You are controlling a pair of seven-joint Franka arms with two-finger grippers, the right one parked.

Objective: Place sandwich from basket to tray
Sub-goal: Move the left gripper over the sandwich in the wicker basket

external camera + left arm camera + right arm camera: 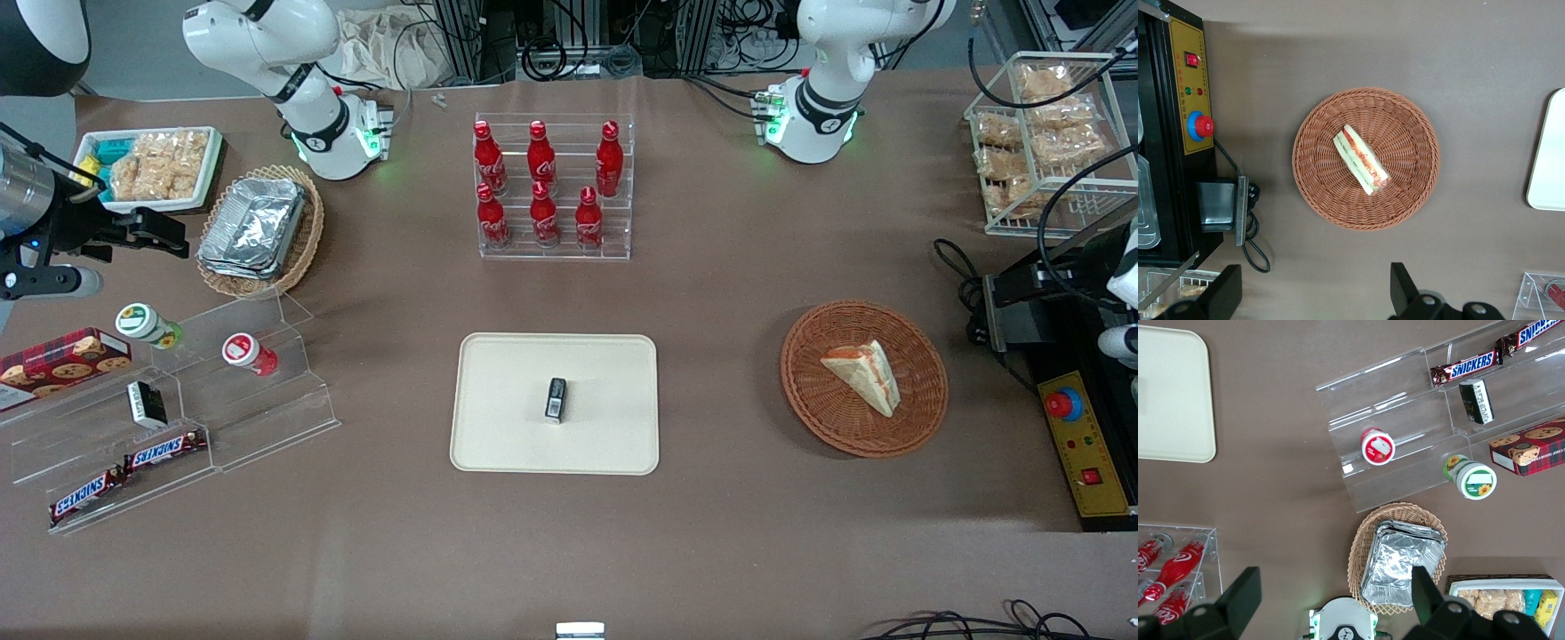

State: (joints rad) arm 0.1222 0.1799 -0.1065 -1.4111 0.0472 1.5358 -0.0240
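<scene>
Tool open, high above basket w/ sandwich centred.

The reddish-brown woven basket holds a pale white sandwich with an orange-red filling edge. At mid-frame the tray is plain cream on the brown surface. The black end effector, fingers spread, hangs above the basket. The bottles at upper centre are red.
</scene>
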